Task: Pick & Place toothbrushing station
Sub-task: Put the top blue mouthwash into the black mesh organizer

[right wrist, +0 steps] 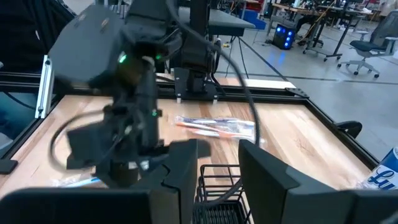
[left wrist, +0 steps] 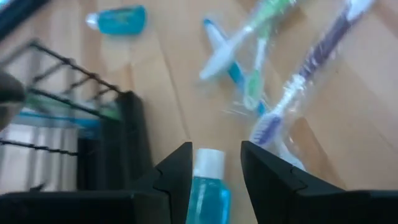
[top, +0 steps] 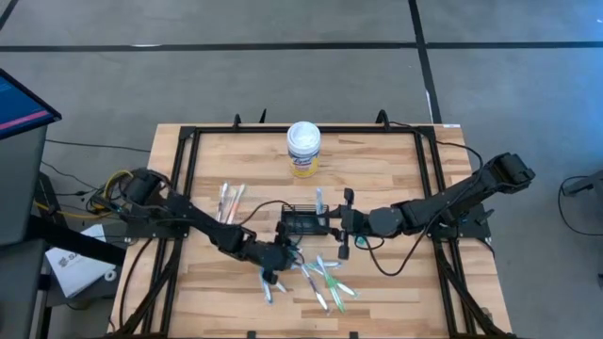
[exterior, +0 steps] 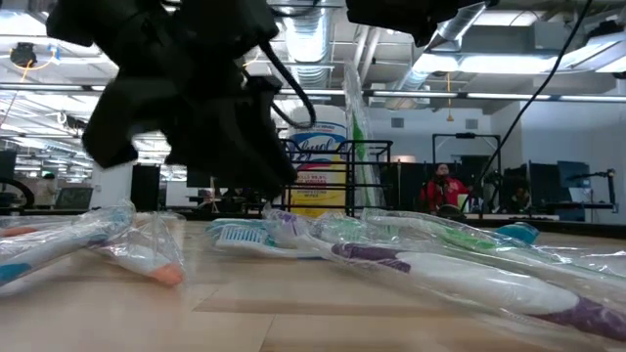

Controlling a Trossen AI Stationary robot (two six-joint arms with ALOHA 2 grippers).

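Wrapped toothbrushes (exterior: 460, 269) lie loose nearest low cam, so we judge filling only partly done. Left gripper (left wrist: 214, 168) w/ fingers spread astride small blue tube (left wrist: 208, 186), beside toothbrushing station (top: 304, 222) at table centre. Right gripper (right wrist: 217, 168) over station's right end; it grips nothing. Most items left outside.

black wire holder (top: 303, 223), white canister (top: 303, 149) w/ yellow label, teal tube (left wrist: 208, 190)

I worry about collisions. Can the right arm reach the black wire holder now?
Probably yes: the right claw already hovers at the black wire holder, open. The left claw works just beside it.
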